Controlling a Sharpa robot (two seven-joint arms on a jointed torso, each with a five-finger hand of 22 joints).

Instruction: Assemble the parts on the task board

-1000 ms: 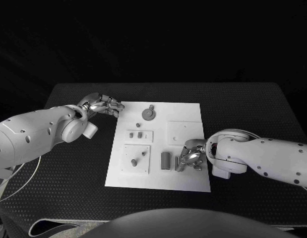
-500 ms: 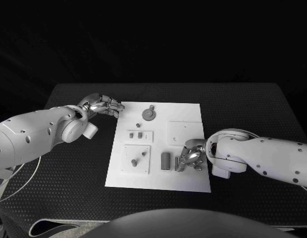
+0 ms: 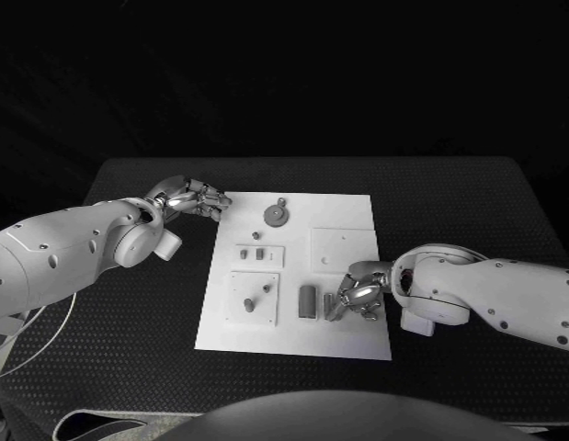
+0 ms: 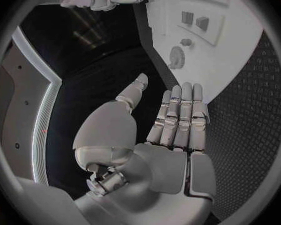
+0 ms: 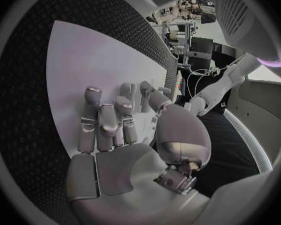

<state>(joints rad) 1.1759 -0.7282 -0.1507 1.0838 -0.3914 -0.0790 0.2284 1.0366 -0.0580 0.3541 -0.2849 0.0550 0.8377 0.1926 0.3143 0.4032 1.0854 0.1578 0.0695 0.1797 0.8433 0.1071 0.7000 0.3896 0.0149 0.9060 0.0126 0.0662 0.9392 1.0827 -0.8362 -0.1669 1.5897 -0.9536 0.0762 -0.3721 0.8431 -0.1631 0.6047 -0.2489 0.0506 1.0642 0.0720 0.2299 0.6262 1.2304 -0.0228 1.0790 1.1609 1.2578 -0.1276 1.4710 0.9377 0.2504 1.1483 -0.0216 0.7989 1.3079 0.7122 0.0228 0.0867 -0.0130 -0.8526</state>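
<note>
White task board (image 3: 344, 335) lies on the black bench (image 3: 496, 202) between the two hands, carrying small grey parts. The right hand (image 3: 359, 292) hovers over its near right portion, fingers loosely spread and holding nothing, beside two upright bars (image 3: 308, 299). The left hand (image 3: 191, 196) rests at the board's far left corner, fingers straight and empty, near a round gear (image 3: 275, 213).

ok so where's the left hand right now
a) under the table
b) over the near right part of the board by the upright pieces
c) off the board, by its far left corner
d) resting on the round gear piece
c: the left hand hangs over the black table beside the far left corner of the task board, fingers apart and holding nothing, clear of the round gear piece.
</note>
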